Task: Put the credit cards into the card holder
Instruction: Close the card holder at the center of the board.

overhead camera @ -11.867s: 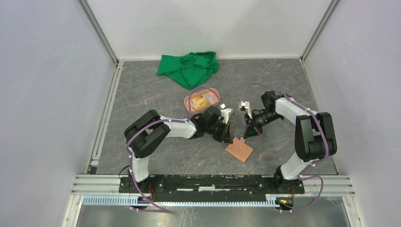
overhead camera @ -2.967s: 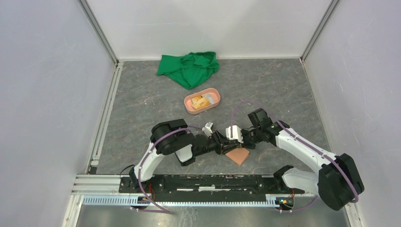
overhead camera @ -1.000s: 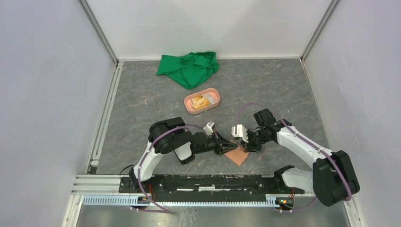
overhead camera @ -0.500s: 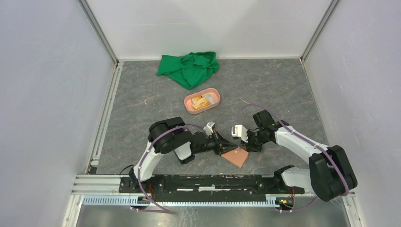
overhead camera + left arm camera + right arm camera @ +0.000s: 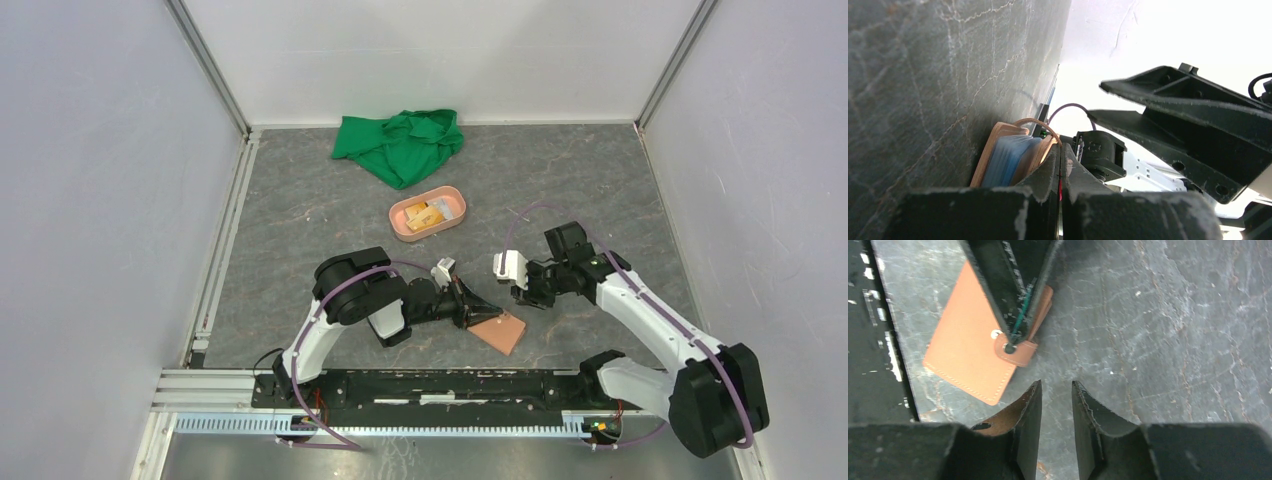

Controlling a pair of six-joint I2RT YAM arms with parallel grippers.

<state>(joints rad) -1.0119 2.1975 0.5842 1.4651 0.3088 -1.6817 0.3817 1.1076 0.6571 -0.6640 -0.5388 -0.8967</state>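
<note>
The card holder (image 5: 502, 331) is lying folded and flat on the grey table (image 5: 300, 230), near the front edge and between the two arms. The left gripper (image 5: 1009, 346) is reaching across it from the left with its fingers pressed tight together. Its tips are sitting at the snap of the short closing tab (image 5: 1020, 352). I cannot tell whether they are nipping the tab or only touching it. In the left wrist view the holder is showing edge-on, its leather leaves bowing slightly apart with a light blue card (image 5: 1007, 162) sitting between them. How far in that card is seated is hidden, as is the rest of the holder's inside. The right gripper (image 5: 1056, 386) is hovering just beside the tab end, off the holder, its jaws standing a little apart and gripping nothing. Farther back, well apart from the holder, a salmon-pink tray (image 5: 457, 214) is holding yellowish items too small to identify. A green cloth (image 5: 400, 145) is lying bunched near the far wall.
</note>
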